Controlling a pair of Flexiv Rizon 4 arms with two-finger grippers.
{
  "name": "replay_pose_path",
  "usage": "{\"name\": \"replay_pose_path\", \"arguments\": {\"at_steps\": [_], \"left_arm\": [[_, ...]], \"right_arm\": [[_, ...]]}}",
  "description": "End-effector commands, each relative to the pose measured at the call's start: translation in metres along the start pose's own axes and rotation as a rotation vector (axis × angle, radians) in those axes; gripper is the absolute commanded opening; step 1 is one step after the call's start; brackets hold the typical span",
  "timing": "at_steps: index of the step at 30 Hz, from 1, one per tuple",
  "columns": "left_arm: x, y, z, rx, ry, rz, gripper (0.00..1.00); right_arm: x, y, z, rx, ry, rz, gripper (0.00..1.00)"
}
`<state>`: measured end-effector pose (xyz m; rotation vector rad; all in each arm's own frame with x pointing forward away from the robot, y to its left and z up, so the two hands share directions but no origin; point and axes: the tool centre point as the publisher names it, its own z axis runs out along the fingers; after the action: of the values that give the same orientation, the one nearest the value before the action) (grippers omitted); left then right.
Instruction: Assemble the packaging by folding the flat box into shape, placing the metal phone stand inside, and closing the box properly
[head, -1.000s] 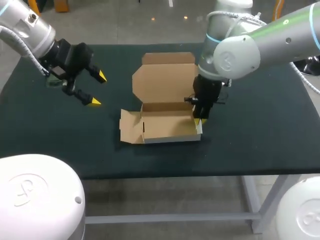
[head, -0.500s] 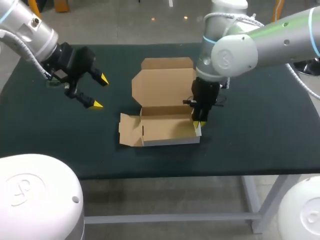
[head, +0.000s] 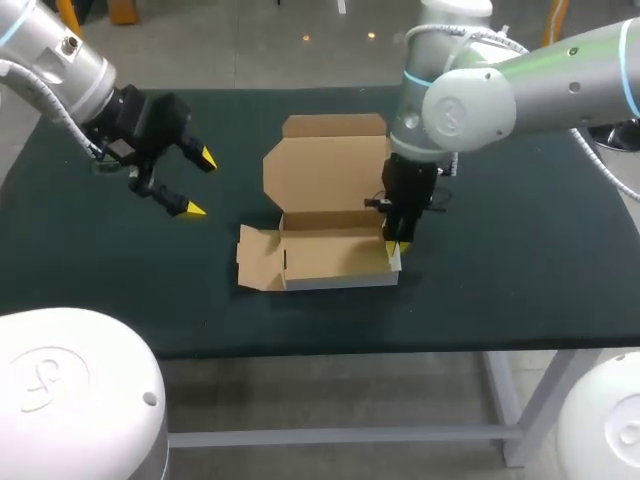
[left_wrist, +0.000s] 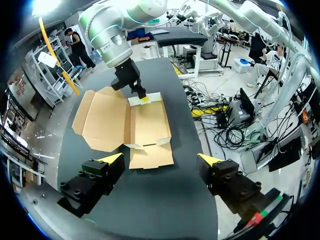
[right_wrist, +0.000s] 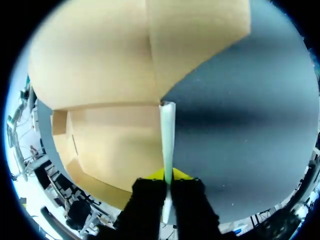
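Note:
A brown cardboard box (head: 330, 255) sits mid-table as a shallow tray. Its lid (head: 325, 160) lies open toward the back and a side flap (head: 255, 262) is spread flat on the left. My right gripper (head: 393, 245) points down at the tray's right end, shut on the box's thin right wall (right_wrist: 167, 135), which stands edge-on between its fingers (right_wrist: 168, 176). My left gripper (head: 195, 182) hovers left of the box, open and holding nothing. In the left wrist view the box (left_wrist: 142, 122) lies ahead of the open left gripper (left_wrist: 160, 159), beyond its tips.
The dark table mat (head: 520, 250) stretches to both sides of the box. The table's front edge (head: 330, 345) runs close below the tray. My right arm (left_wrist: 120, 30) stands over the box's far end in the left wrist view.
The right gripper has drawn the box's right end slightly left, and the whole box shifted a little with it. The left gripper dropped slightly, then kept still while the right arm kept creeping left.

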<state>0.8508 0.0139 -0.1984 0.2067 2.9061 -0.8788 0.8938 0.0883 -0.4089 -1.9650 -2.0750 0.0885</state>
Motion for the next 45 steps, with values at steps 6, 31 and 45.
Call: {"name": "replay_pose_path", "arguments": {"at_steps": [6,31,45], "left_arm": [[0.000,0.000,-0.001,-0.004,0.002,0.000,1.00],[0.000,0.000,-0.001,-0.004,0.002,0.000,1.00],[0.000,0.000,-0.001,-0.004,0.002,0.000,1.00]], "right_arm": [[0.002,0.003,0.006,0.021,-0.050,0.028,0.00],[-0.005,0.004,0.016,-0.058,-0.097,0.063,0.16],[-0.003,0.006,0.016,-0.193,-0.108,0.077,0.15]]}}
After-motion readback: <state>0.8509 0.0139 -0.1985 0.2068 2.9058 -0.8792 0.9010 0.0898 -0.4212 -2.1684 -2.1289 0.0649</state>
